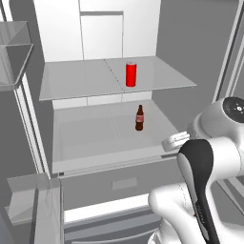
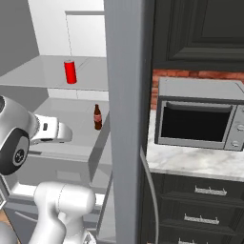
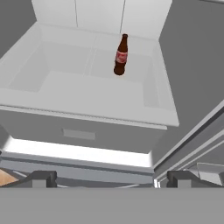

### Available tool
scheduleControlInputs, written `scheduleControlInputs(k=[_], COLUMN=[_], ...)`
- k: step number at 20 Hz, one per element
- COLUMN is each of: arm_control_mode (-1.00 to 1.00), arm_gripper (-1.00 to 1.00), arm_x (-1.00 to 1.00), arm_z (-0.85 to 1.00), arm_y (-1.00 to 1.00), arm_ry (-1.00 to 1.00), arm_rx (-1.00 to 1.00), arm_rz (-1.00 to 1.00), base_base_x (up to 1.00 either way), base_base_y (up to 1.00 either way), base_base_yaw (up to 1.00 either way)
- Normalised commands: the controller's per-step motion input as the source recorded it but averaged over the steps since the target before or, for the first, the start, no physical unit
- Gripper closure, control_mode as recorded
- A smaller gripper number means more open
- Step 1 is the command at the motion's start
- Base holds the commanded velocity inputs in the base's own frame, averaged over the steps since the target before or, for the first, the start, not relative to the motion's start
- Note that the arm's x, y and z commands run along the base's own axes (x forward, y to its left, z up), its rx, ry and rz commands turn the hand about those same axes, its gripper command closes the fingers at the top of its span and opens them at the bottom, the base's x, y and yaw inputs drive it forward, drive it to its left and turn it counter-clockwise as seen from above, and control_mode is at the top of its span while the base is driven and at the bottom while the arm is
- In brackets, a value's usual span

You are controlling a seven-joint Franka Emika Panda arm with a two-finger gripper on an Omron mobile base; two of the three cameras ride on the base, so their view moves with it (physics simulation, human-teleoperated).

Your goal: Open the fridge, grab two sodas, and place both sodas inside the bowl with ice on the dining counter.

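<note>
A: Fridge (image 1: pixel 95 28) is standing open, white interior showing. Where are the sodas sitting?

B: Red can (image 1: pixel 131 74) is standing upright on the upper grey shelf (image 1: pixel 76 81), toward its right half. Brown bottle (image 1: pixel 139 118) is standing upright one level down, on the white floor of the lower compartment, toward the back and right of centre. In the left base view the bottle is sitting almost directly under the can.

A: Same from the other side?

B: Right base view is showing the can (image 2: pixel 70 72) on the shelf and the bottle (image 2: pixel 97 117) below it and a little to the right. The grey fridge door (image 2: pixel 128 119) is standing edge-on through the middle of that view, with a microwave (image 2: pixel 198 120) on a marble counter (image 2: pixel 190 162) and dark cabinets (image 2: pixel 200 28) beyond it.

A: And the gripper?

B: Gripper (image 3: pixel 111 178) is hanging outside the fridge, in front of the lower compartment's front edge. Hand view is looking down into that compartment, and the bottle (image 3: pixel 121 55) is standing well away from the fingertips (image 3: pixel 41 178), near the back wall. The two fingers are sitting spread wide apart, nothing between them, touching nothing.

A: Arm?

B: White arm (image 1: pixel 205 157) is rising at the lower right of the left base view, wrist pointing toward the fridge opening.
</note>
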Motion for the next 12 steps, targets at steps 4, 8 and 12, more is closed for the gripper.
scheduleControlInputs(k=[4, 8, 12], arm_control_mode=[1.00, -1.00, -1.00], arm_gripper=[-1.00, -1.00, -1.00], arm_x=[0.00, 0.63, 0.36], arm_z=[0.00, -0.37, -0.55], arm_y=[0.00, 0.13, 0.00], arm_ry=[0.00, -0.11, -0.30], arm_rx=[0.00, 0.10, 0.06], arm_rz=[0.00, 0.00, 0.00], base_base_x=[0.76, 0.00, 0.00], base_base_y=[0.38, 0.00, 0.00], base_base_yaw=[0.00, 0.00, 0.00])
